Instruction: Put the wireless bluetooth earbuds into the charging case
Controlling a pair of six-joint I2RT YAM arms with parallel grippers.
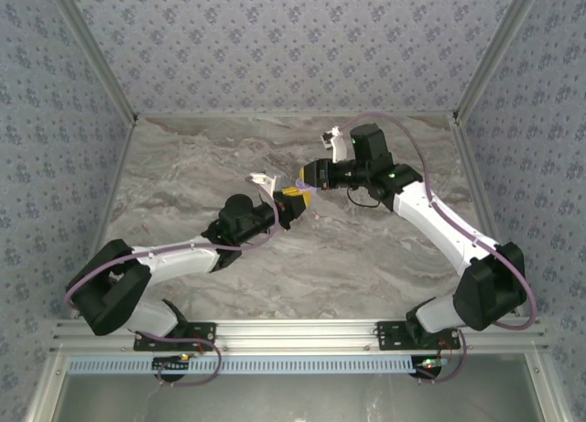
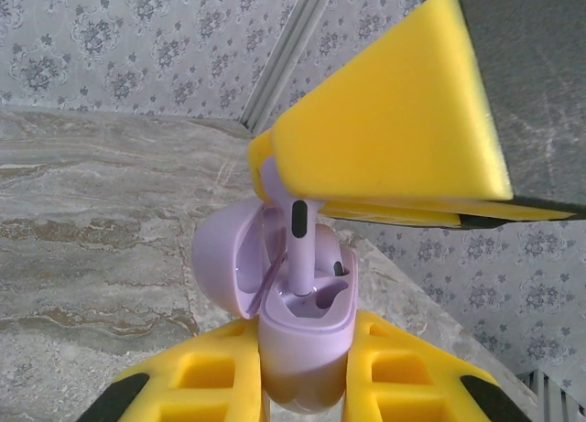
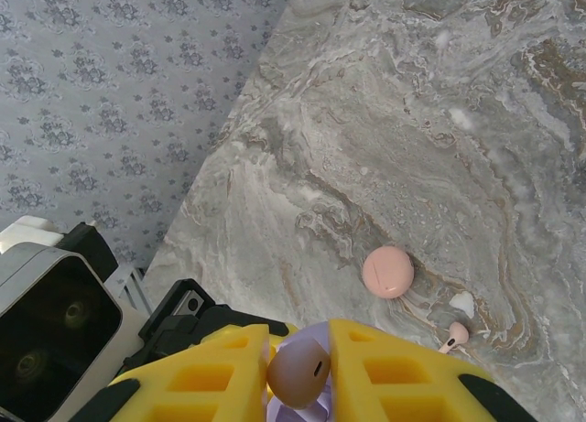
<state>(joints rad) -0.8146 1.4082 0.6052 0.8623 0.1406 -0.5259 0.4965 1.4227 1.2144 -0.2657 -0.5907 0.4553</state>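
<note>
Two grips: left fingers (image 2: 156, 387) clamp the lilac case (image 2: 307, 349), right fingers (image 3: 366, 344) an earbud (image 3: 298, 374).

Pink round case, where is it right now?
In the right wrist view, the pink case lies on the marble table, right of centre, just up-left of a small pink earbud.

The lilac charging case (image 2: 316, 329) and lilac earbud (image 2: 299, 257) were smooth plastic with a soft sheen; the pink case (image 3: 387, 272) looked matt. Fingers of the left hand (image 2: 307, 349) and right hand (image 3: 299, 349) were matt yellow plastic. The surface (image 3: 412, 120) had a smooth, grey-veined stone look; the front rail (image 1: 293, 333) was brushed metal.
</note>
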